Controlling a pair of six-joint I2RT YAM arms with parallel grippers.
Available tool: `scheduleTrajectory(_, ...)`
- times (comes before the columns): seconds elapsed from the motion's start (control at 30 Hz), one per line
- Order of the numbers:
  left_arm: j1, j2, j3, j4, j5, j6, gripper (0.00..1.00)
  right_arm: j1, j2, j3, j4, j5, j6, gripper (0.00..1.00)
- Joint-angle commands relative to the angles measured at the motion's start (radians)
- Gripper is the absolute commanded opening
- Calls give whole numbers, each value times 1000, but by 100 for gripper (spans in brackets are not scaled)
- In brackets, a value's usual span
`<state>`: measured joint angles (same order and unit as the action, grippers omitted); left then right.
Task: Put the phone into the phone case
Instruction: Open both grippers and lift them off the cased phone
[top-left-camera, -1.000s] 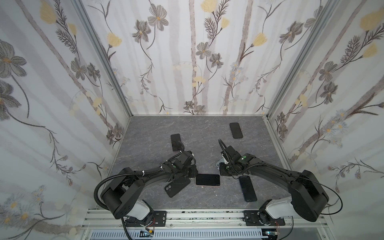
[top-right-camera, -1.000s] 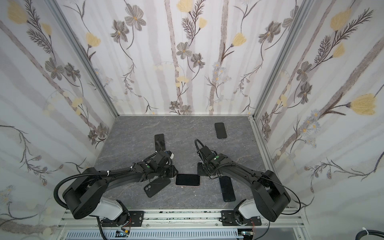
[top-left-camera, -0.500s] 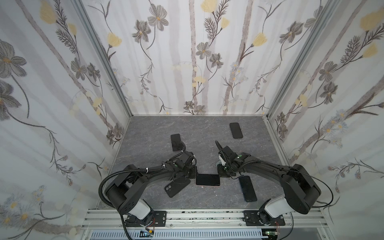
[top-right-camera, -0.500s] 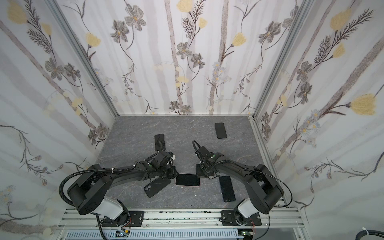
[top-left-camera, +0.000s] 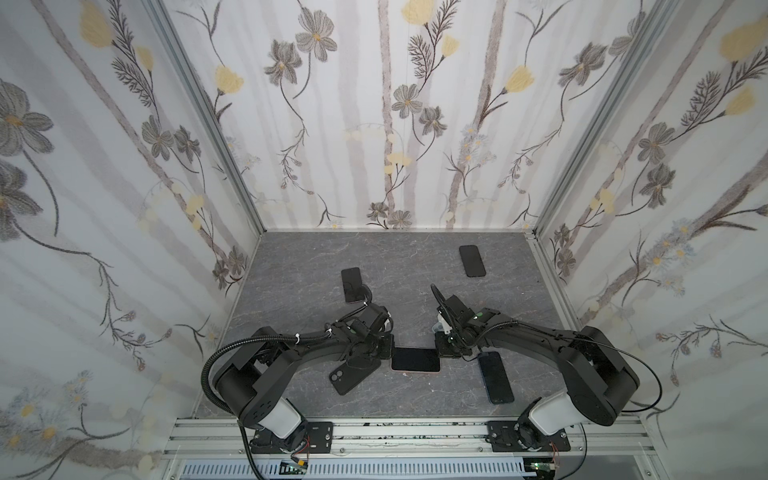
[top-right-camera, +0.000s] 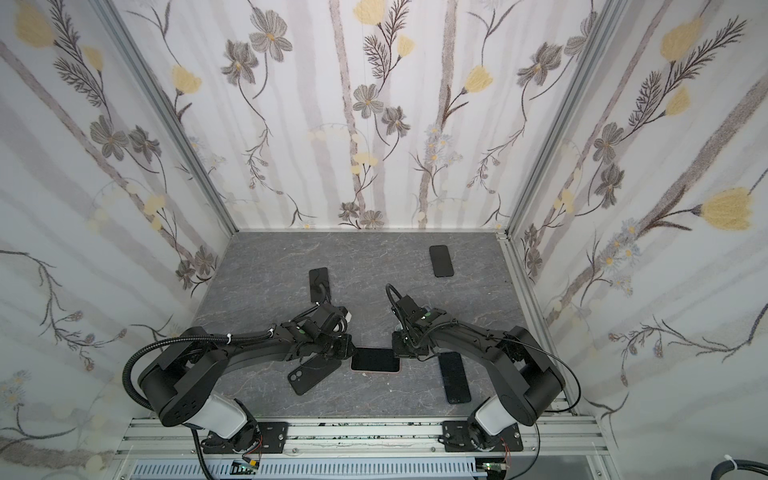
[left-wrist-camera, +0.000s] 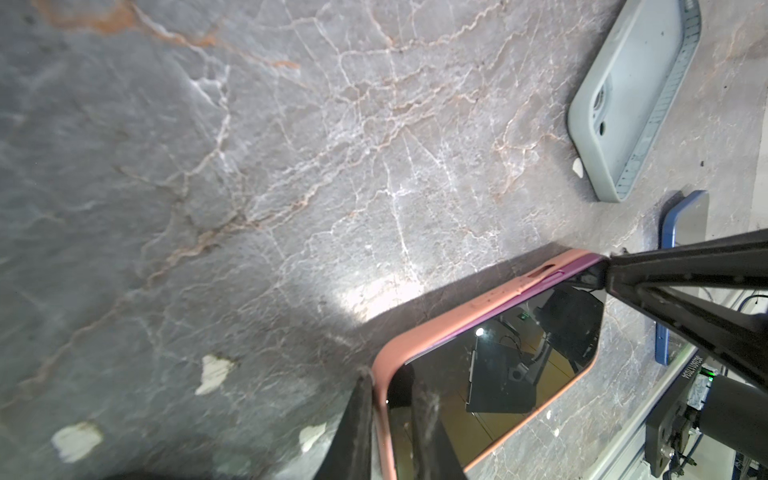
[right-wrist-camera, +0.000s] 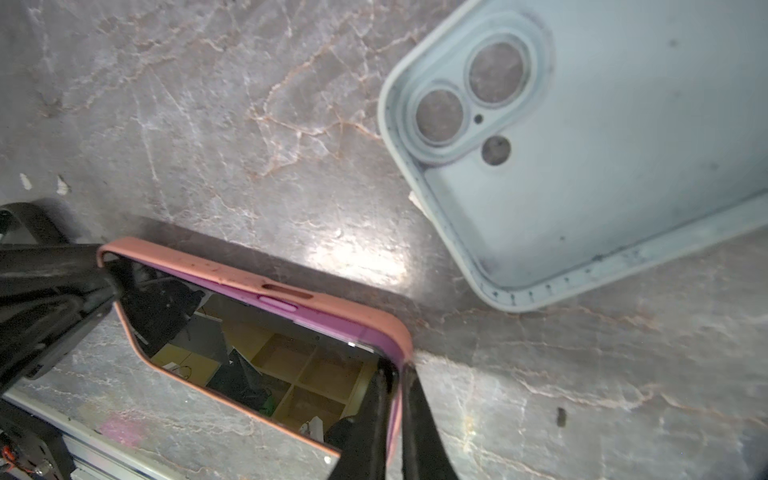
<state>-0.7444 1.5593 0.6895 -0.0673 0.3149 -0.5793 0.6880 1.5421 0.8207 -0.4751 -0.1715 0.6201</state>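
**Both pincers clamped on the pink case, phone lying in it**

The left gripper (left-wrist-camera: 390, 386) is closed on the rim of the phone case (right-wrist-camera: 187, 262) at one short end, with one finger outside the pink wall and the other on the glass. The right gripper (right-wrist-camera: 395, 370) pinches the rim at the opposite short end in the same way. Between them the phone (top-left-camera: 415, 360) lies screen up inside the case, on the grey marbled table (top-left-camera: 316, 266) near its front middle. Along the far long edge a purple strip of the phone's side, with its button, shows above the pink rim.

Just behind the right end a pale empty case (right-wrist-camera: 623, 145) lies open side up, apart from the pink one. In both top views the right arm hides most of it. A blue-edged phone (top-left-camera: 496, 378) lies screen up just beside the right gripper, toward the front. Partly under the left arm a black slab (top-left-camera: 349, 380) lies back up, camera rings showing; I cannot tell whether it is a phone or a case. Well apart lie a rear-left phone (top-left-camera: 354, 284) and a rear-right phone (top-left-camera: 472, 260).

Count: two grippers, one cased phone, one pale case, three loose screen-up phones, one black slab.
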Motion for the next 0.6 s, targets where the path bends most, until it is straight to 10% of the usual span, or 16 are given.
scheduleTrajectory(0.0, 1, 13, -5, 0, -13, 14, 17, 2, 26, -11, -6, 39, 0, 10)
scheduleTrajectory(0.57, 0, 28, -17, 16, -1, 9, 17, 21, 91, -17, -44, 59, -2, 10)
